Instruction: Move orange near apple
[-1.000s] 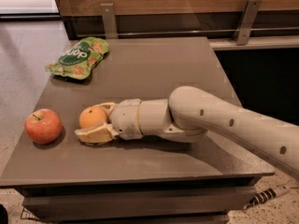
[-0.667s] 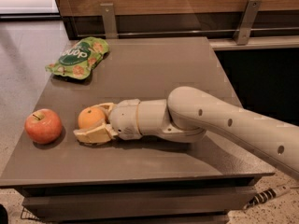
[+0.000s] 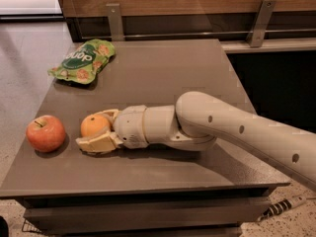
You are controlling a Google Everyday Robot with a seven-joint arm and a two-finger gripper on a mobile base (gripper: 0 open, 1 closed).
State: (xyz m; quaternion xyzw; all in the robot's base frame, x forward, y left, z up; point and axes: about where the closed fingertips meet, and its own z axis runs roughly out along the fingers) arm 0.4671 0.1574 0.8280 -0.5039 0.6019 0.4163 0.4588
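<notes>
The orange point(image 3: 95, 124) rests low at the table top point(image 3: 163, 78), left of centre near the front. My gripper point(image 3: 92, 129) reaches in from the right and is half open around the orange, with one finger point(image 3: 95, 143) in front of it and the other behind. The red apple point(image 3: 45, 133) stands upright on the table a short gap to the left of the orange, not touching it.
A green snack bag point(image 3: 82, 60) lies at the table's far left corner. A wooden wall panel with metal brackets point(image 3: 115, 19) runs behind the table. The table's front edge is just below the gripper, and a cable point(image 3: 284, 206) lies on the floor at right.
The gripper and the orange have shifted very slightly left toward the apple, and the gripper has opened about halfway; otherwise nothing has visibly changed.
</notes>
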